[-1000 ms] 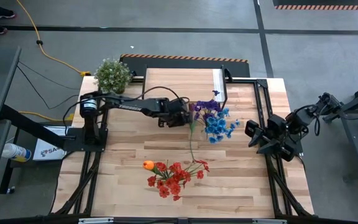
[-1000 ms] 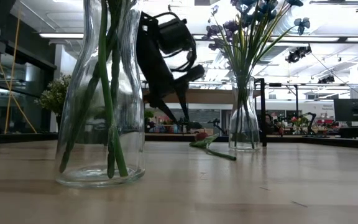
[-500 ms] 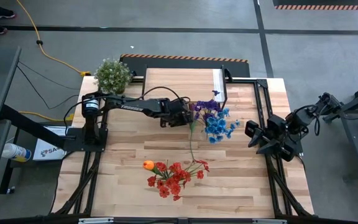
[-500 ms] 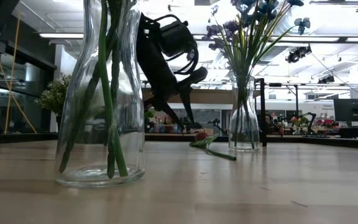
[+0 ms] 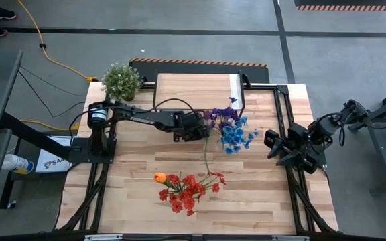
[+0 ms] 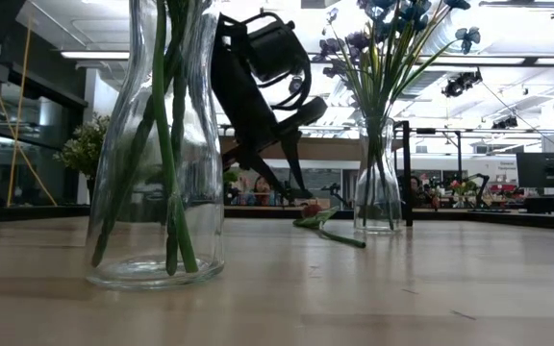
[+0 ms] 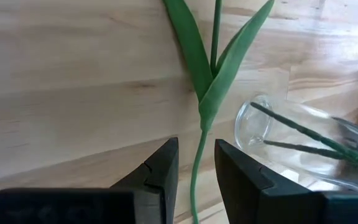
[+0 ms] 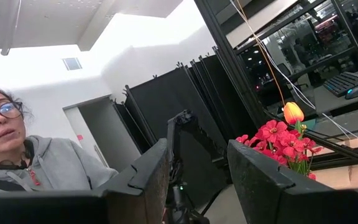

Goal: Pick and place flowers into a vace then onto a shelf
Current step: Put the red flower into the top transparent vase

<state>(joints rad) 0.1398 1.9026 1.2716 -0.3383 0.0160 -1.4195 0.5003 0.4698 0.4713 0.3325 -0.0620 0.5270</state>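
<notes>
A single flower lies flat on the table, its thin green stem point(image 5: 206, 154) running between the two glass vases. My left gripper point(image 5: 200, 130) hangs over the far end of that stem, pointing down. It is open, with a finger on either side of the stem point(image 7: 199, 143), not touching it; two long leaves point(image 7: 213, 68) spread just beyond. The far vase point(image 5: 230, 130) holds blue and purple flowers, and the near vase point(image 5: 183, 191) holds red ones and an orange one. The shelf point(image 5: 196, 90) stands at the far edge. My right gripper point(image 5: 273, 147) waits open at the right edge.
A bushy potted plant point(image 5: 121, 80) stands at the far left corner. The blue-flower vase point(image 7: 291, 149) is close beside my left gripper. In the low view the near vase point(image 6: 157, 144) fills the foreground. A person point(image 8: 17, 155) shows beyond the table in the right wrist view.
My left gripper has moved a little toward the table's near edge and the lying flower's stem. The flowers and vases have stayed where they were.
</notes>
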